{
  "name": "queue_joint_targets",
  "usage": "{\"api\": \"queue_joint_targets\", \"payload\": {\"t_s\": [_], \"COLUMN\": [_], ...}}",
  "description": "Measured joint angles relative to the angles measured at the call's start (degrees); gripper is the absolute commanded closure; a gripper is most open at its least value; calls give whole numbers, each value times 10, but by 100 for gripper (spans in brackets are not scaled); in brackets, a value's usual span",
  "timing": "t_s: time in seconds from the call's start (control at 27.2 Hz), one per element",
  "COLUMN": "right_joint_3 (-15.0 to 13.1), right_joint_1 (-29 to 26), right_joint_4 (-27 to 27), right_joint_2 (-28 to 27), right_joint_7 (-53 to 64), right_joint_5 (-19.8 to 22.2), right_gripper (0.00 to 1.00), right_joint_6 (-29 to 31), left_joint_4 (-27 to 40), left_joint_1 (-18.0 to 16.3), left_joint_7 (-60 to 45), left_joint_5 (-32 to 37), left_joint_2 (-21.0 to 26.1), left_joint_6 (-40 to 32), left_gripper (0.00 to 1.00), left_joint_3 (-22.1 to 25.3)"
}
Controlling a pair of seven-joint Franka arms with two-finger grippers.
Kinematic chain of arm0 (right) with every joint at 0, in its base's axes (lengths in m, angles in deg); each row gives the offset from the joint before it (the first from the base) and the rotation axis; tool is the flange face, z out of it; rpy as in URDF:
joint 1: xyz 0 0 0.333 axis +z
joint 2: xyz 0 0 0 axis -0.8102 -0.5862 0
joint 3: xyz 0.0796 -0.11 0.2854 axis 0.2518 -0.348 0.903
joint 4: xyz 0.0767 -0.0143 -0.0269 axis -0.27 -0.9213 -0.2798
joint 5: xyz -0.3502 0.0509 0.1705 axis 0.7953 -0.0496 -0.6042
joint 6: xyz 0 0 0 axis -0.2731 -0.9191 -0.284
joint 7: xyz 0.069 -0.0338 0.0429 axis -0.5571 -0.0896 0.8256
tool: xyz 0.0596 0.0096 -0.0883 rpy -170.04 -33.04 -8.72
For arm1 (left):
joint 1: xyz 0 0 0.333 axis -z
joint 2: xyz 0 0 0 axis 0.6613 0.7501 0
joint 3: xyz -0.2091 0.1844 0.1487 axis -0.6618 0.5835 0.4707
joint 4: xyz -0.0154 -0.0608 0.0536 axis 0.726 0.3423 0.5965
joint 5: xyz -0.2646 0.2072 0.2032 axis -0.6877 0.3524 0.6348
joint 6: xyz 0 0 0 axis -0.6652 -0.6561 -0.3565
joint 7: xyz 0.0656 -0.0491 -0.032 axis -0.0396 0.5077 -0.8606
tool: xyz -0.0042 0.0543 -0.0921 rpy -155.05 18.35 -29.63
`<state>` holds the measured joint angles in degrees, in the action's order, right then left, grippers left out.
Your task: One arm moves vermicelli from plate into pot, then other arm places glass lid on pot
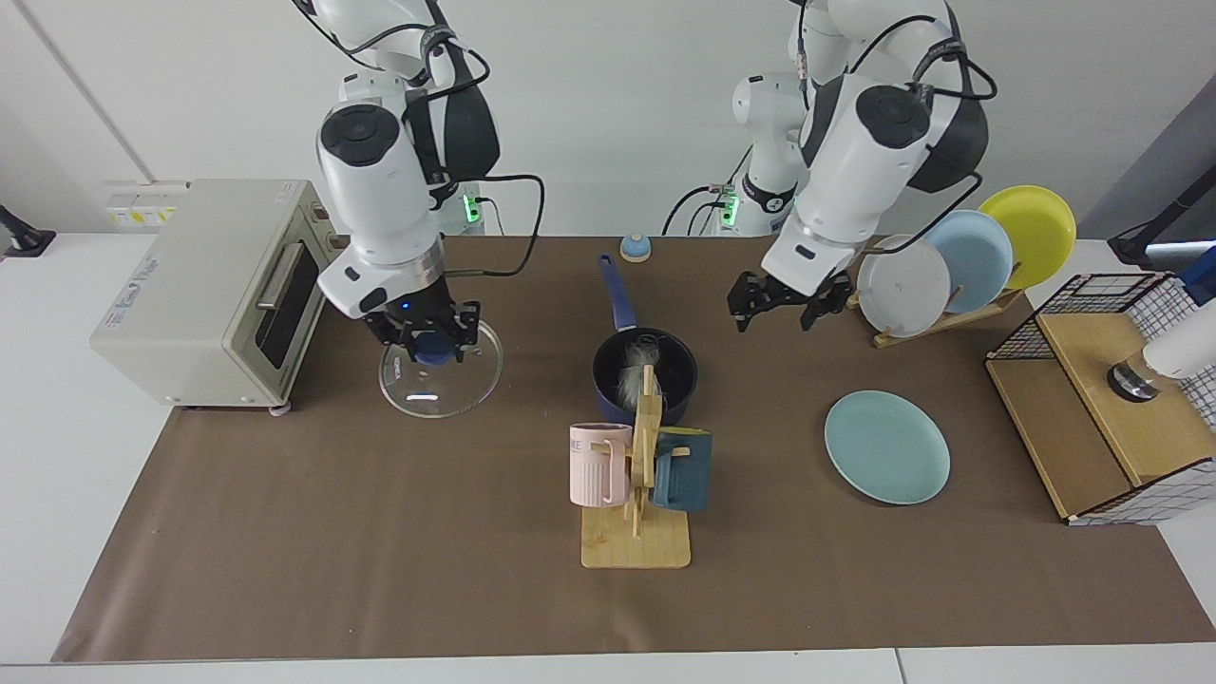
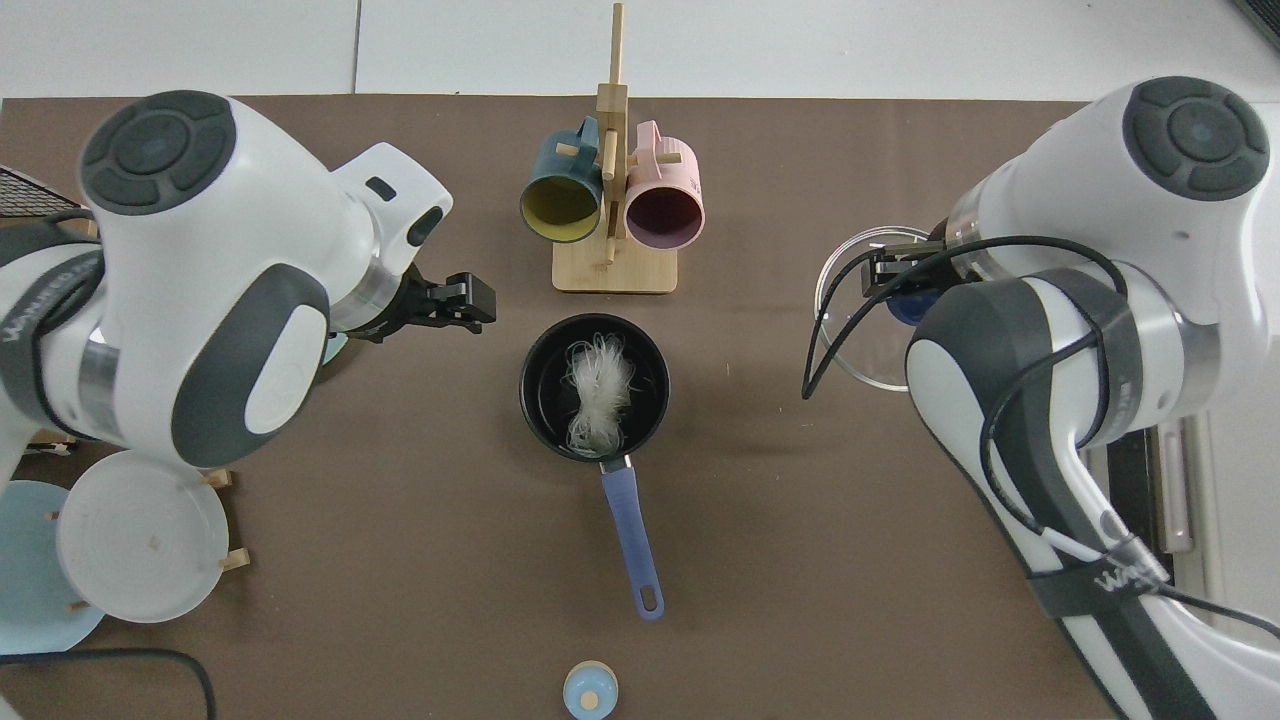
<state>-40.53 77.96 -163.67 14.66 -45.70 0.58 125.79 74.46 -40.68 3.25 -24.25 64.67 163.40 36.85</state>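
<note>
Across the table, in the facing view, my right gripper point(image 1: 425, 344) is clenched on the knob of the lid point(image 1: 440, 370) and holds it off the table, tilted, near the toaster oven point(image 1: 204, 290). I judge this is the carry toward the pot point(image 1: 645, 378), where the vermicelli point(image 1: 630, 378) lies. My left gripper point(image 1: 788, 300) hangs released and empty between the pot and the plate rack point(image 1: 940, 318), so the way is free. The plate point(image 1: 887, 446) is bare.

From above, the vermicelli point(image 2: 597, 393) sits in the middle of the pot point(image 2: 540, 400). The lid point(image 2: 845, 330) is well apart from it. The left gripper point(image 2: 458, 303) is still moving away from the pot. The mug rack point(image 2: 611, 215) stands just beside the pot's rim, so I would lower the lid with care there.
</note>
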Motion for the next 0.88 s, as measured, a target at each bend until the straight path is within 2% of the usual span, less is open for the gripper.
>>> {"api": "queue_joint_targets", "payload": {"t_s": [0.48, 0.66, 0.88], "right_joint_3": [0, -1, -3], "right_joint_1": [101, 133, 146], "right_joint_4": [-1, 26, 81], "right_joint_2": [-12, -51, -112], "right_joint_7": [-181, -240, -276], "right_joint_5": [0, 2, 4], "right_gripper": [100, 100, 100], "right_joint_6": [24, 31, 36], "left_joint_4": [3, 4, 4], "left_joint_1": [-2, -5, -5], "left_joint_7": [17, 19, 24], "left_joint_5": [0, 0, 0], "left_joint_2": [-3, -3, -3], "left_joint_6": [-2, -2, -2], "left_gripper": [0, 0, 0], "left_joint_3": [23, 31, 32]}}
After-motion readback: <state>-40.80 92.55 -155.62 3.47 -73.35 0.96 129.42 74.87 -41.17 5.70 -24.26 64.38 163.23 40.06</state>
